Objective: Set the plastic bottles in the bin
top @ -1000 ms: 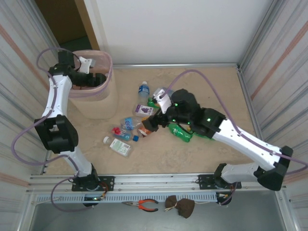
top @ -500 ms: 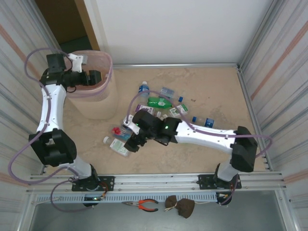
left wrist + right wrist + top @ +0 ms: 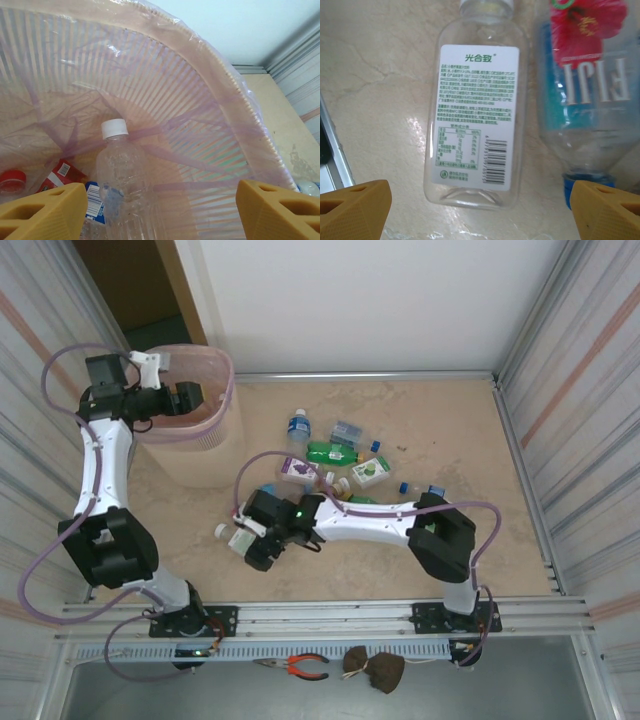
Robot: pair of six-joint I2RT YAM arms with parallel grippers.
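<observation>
left fingers (image 3: 42,212) over the bin (image 3: 228,390), right fingers (image 3: 355,207) over a bottle on the bench (image 3: 450,420)
the left fingers are released, wide apart, above the pink bin's mouth; inside lies a clear bottle (image 3: 122,170) with a white cap. the right fingers, also released, hang either side of a white-label bottle (image 3: 475,115) lying flat on the bench, not touching it, a fiji bottle (image 3: 585,85) just beside. more bottles, one a green bottle (image 3: 330,452), lie scattered farther back.
</observation>
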